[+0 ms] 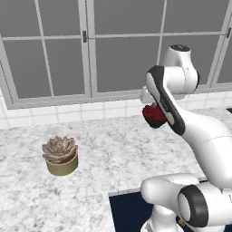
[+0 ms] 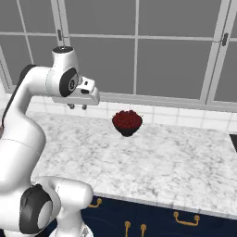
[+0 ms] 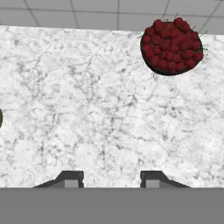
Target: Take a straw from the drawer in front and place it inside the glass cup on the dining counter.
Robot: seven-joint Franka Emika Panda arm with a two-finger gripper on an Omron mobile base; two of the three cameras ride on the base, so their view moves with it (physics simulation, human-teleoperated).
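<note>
— Where is the gripper [image 3: 112,179] and how do its fingers stand?

— It hangs above the marble worktop [image 3: 87,113], pointing down. The two dark fingertips [image 3: 70,178] are spread wide, with bare stone showing between them; nothing is pinched.

— What lies nearest to it?

— A dark bowl of red cherries [image 3: 172,45], farther back by the tiled wall, off to one side of the open fingers and well clear of them. In the right base view the gripper [image 2: 77,107] hovers over the worktop [image 2: 152,157] beside that bowl [image 2: 127,122].

— And the drawer?

— Below the worktop's front edge, navy fronts with brass handles [image 2: 185,220] show. I cannot tell which of them is the task's drawer.

— Anything else?

— A potted succulent [image 1: 60,155] sits on the worktop, well apart from the arm.
</note>
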